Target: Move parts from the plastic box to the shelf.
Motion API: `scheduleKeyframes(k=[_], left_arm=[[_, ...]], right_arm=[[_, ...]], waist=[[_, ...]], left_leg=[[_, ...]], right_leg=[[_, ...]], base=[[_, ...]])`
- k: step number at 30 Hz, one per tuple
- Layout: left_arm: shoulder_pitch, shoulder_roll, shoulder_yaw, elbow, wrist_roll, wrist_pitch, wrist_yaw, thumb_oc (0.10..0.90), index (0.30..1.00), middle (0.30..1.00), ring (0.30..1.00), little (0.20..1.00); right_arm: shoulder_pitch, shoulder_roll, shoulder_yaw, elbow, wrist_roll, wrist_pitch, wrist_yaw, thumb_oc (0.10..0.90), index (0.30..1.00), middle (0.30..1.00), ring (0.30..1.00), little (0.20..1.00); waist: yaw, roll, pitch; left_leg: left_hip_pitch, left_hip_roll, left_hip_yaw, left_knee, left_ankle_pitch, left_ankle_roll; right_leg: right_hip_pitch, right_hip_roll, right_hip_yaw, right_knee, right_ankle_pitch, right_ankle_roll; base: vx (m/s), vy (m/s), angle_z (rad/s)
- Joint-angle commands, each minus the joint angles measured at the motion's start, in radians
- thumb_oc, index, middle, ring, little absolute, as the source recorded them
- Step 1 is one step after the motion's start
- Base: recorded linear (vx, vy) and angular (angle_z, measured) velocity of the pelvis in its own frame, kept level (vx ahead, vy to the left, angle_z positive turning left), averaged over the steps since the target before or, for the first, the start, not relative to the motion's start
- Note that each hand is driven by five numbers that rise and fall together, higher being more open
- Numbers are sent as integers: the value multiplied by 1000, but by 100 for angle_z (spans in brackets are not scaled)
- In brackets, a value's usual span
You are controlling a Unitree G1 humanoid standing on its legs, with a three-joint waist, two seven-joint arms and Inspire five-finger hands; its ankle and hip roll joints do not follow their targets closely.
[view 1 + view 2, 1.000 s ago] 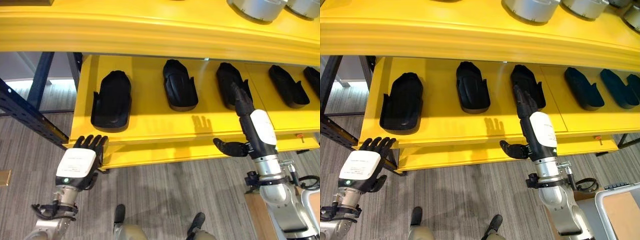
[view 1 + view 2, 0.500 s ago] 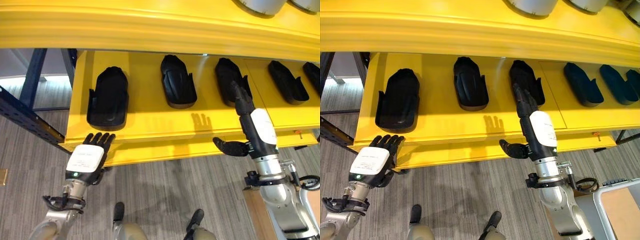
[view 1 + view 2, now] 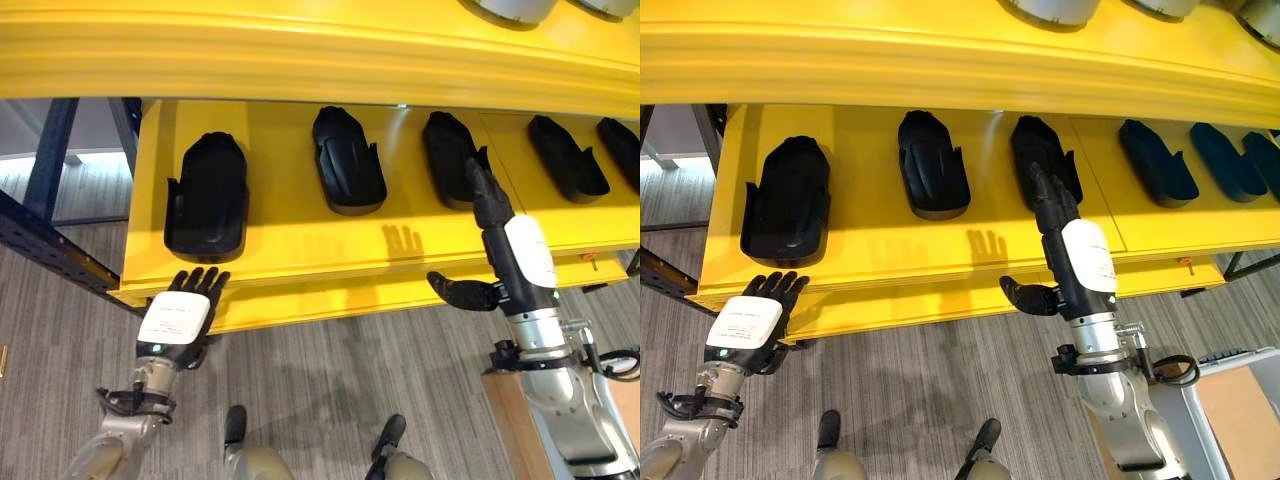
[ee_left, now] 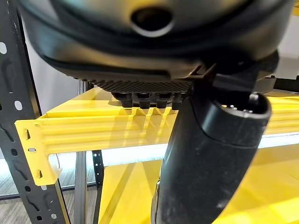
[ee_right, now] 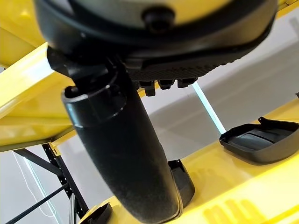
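Parts [image 3: 206, 196], black, lie in a row on the yellow shelf [image 3: 300, 238]. My right robot hand [image 3: 515, 262] spread above; left robot hand [image 3: 180, 318] spread at the shelf's edge.

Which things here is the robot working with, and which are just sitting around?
For the job:
- black parts, such as the leftmost one and the third one
- yellow shelf
- right hand, open over the third part
- left hand, open at the shelf's front edge

Just around:
- silver round things on the upper level
- grey floor
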Motion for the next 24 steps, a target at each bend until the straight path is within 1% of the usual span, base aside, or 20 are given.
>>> scheduleKeyframes(k=[1, 2, 3, 4, 5, 7, 8, 9, 10, 11, 12, 13, 20, 24], left_arm=[[-74, 41, 35, 38, 39, 27, 9, 900, 1000, 1000, 1000, 1000], [-84, 40, 27, 50, 40, 31, 10, 900, 1000, 1000, 1000, 1000], [-90, 37, 20, 66, 38, 34, 11, 900, 1000, 1000, 1000, 1000], [-100, 37, 13, 80, 37, 39, 10, 900, 1000, 1000, 1000, 1000], [-108, 34, 5, 90, 36, 40, 11, 900, 1000, 1000, 1000, 1000], [-126, 31, -11, 117, 34, 47, 12, 900, 1000, 1000, 1000, 1000], [-134, 32, -16, 129, 32, 52, 12, 900, 1000, 1000, 1000, 1000], [-141, 34, -20, 135, 33, 54, 13, 900, 1000, 1000, 1000, 1000], [-142, 33, -21, 136, 33, 54, 15, 900, 1000, 1000, 1000, 1000], [-151, 35, -26, 143, 32, 55, 14, 900, 1000, 1000, 1000, 1000], [-153, 36, -28, 144, 33, 56, 14, 900, 1000, 1000, 1000, 1000], [-153, 36, -28, 144, 33, 56, 14, 900, 1000, 1000, 1000, 1000], [-181, 42, -47, 149, 37, 59, 8, 900, 1000, 1000, 1000, 1000], [-192, 45, -54, 142, 43, 59, 4, 900, 1000, 1000, 1000, 1000]], right_arm=[[-123, -25, -60, -100, 12, -55, -83, 900, 1000, 1000, 1000, 1000], [-123, -25, -58, -97, 14, -54, -87, 900, 1000, 1000, 1000, 1000], [-122, -26, -56, -96, 13, -55, -88, 900, 1000, 1000, 1000, 1000], [-121, -28, -56, -96, 14, -54, -88, 900, 1000, 1000, 1000, 1000], [-121, -28, -54, -94, 15, -54, -88, 900, 1000, 1000, 1000, 1000], [-120, -30, -51, -96, 15, -54, -91, 900, 1000, 1000, 1000, 1000], [-121, -31, -48, -96, 15, -54, -92, 900, 1000, 1000, 1000, 1000], [-124, -32, -46, -96, 14, -55, -94, 900, 1000, 1000, 1000, 1000], [-124, -32, -46, -96, 13, -54, -95, 900, 1000, 1000, 1000, 1000], [-125, -32, -42, -95, 13, -54, -97, 900, 1000, 1000, 1000, 1000], [-124, -33, -42, -95, 11, -53, -98, 900, 1000, 1000, 1000, 1000], [-124, -33, -42, -95, 11, -53, -99, 900, 1000, 1000, 1000, 1000], [-128, -37, -42, -92, 6, -46, -98, 900, 1000, 1000, 1000, 1000], [-130, -35, -40, -91, 6, -44, -98, 900, 1000, 1000, 1000, 1000]], waist=[[-18, -35, 0], [-17, -41, 6], [-17, -43, 7], [-23, -44, 4], [-24, -45, 4], [-24, -50, 10], [-29, -50, 6], [-30, -50, 7], [-27, -51, 12], [-32, -50, 7], [-32, -50, 7], [-29, -52, 12], [-37, -49, 10], [-42, -43, 7]], left_leg=[[34, -69, 66, -9, -53, 91], [30, -74, 78, -8, -40, 97], [30, -74, 81, -8, -40, 97], [37, -70, 73, -9, -54, 93], [36, -69, 74, -9, -54, 92], [31, -72, 87, -7, -41, 98], [37, -68, 78, -8, -54, 94], [37, -68, 79, -8, -55, 94], [32, -72, 88, -7, -41, 98], [39, -67, 80, -8, -55, 94], [40, -67, 81, -8, -56, 94], [34, -71, 90, -7, -42, 99], [39, -72, 95, -7, -44, 100], [44, -72, 97, -7, -45, 100]], right_leg=[[100, 47, -27, 37, -142, 9], [90, 41, -43, 41, -130, 0], [90, 41, -42, 41, -129, 0], [95, 47, -23, 38, -140, 10], [94, 47, -22, 37, -139, 11], [83, 41, -38, 43, -129, 0], [88, 46, -18, 42, -141, 11], [87, 46, -17, 42, -141, 11], [80, 41, -35, 45, -130, 0], [87, 47, -16, 43, -142, 10], [87, 47, -15, 43, -142, 10], [80, 42, -33, 45, -131, 0], [81, 41, -28, 46, -134, -1], [82, 41, -26, 47, -137, -2]], base=[[-47, 11, -8], [15, 3, -12], [21, 9, -11], [78, -2, -8], [69, -2, -5], [-23, 9, -1], [0, 0, 0], [0, 0, 0], [0, 0, 0], [0, 0, 0], [0, 0, 0], [-47, 10, -2], [-7, 2, 0], [0, 0, 0]])
